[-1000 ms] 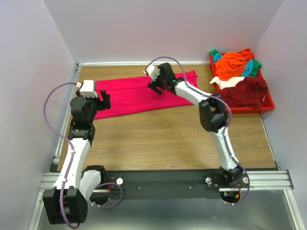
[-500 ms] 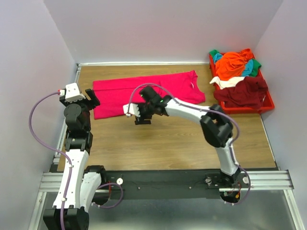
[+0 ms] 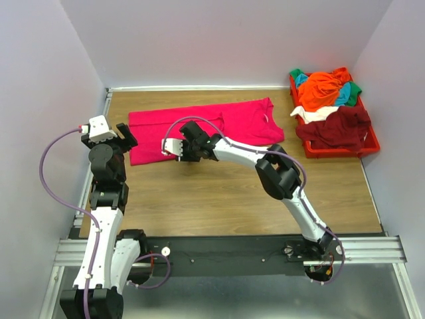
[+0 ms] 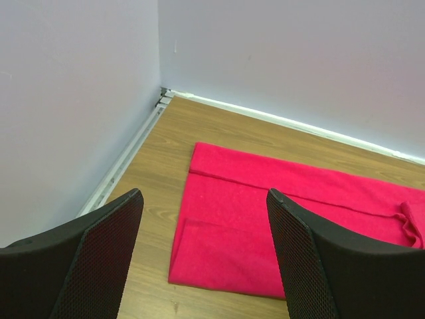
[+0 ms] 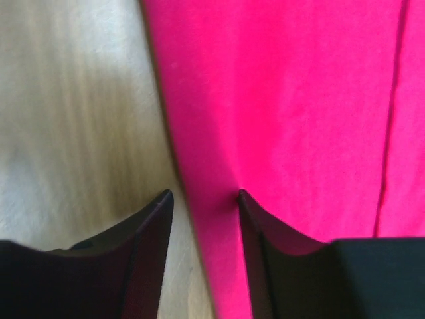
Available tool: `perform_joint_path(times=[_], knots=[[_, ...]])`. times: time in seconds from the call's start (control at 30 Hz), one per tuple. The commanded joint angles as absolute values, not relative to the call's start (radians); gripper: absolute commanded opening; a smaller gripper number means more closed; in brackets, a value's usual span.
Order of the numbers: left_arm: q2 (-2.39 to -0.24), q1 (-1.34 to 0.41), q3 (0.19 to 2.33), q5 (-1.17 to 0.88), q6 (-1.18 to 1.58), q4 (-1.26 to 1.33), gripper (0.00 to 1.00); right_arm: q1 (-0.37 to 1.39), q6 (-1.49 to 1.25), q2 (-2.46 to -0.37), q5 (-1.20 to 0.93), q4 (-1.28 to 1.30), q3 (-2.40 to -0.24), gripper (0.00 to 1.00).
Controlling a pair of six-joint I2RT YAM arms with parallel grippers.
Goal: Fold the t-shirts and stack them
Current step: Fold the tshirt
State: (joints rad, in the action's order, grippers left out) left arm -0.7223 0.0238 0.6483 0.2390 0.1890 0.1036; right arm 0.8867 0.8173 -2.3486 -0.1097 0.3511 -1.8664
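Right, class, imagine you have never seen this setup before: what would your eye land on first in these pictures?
The magenta t-shirt jumps out first, laid flat across the far side of the wooden table, with the right gripper closing on its near edge. Next comes the red bin in the far right corner, heaped with an orange t-shirt and a maroon t-shirt.

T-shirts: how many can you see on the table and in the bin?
6 by colour: a magenta t-shirt flat on the table; orange, teal, green, cream and maroon ones heaped in the red bin, far right. More may be hidden underneath.
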Motion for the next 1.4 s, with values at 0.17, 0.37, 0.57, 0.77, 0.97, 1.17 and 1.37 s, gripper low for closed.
perform_joint_path(times=[0.17,0.37,0.57,0.77,0.97,1.17,1.37], knots=[[-0.716,0.017,0.638,0.195,0.180,0.115,0.82,0.907,0.801,-2.393,-0.017,0.327,-1.827,0.21],[-0.715,0.017,0.643,0.137,0.164,0.123,0.83,0.913,0.801,-2.257,-0.072,0.304,-1.674,0.01],[-0.710,0.012,0.627,0.025,0.146,0.152,0.83,0.953,0.896,-1.916,-0.325,0.322,-1.262,0.01],[-0.779,0.002,0.601,-0.329,0.170,0.277,0.83,0.965,0.988,-1.602,-0.365,0.544,-0.902,0.51],[-1.055,-0.063,0.685,-0.572,0.282,0.325,0.82,0.786,0.999,-1.359,-0.365,0.684,-0.848,1.00],[-1.469,-0.204,0.963,-0.646,0.232,0.210,0.82,0.491,0.722,-1.177,-0.371,0.459,-0.804,1.00],[-1.880,-0.316,1.374,-0.606,0.083,-0.110,0.82,0.118,0.411,-1.203,-0.676,0.393,-0.828,1.00]])
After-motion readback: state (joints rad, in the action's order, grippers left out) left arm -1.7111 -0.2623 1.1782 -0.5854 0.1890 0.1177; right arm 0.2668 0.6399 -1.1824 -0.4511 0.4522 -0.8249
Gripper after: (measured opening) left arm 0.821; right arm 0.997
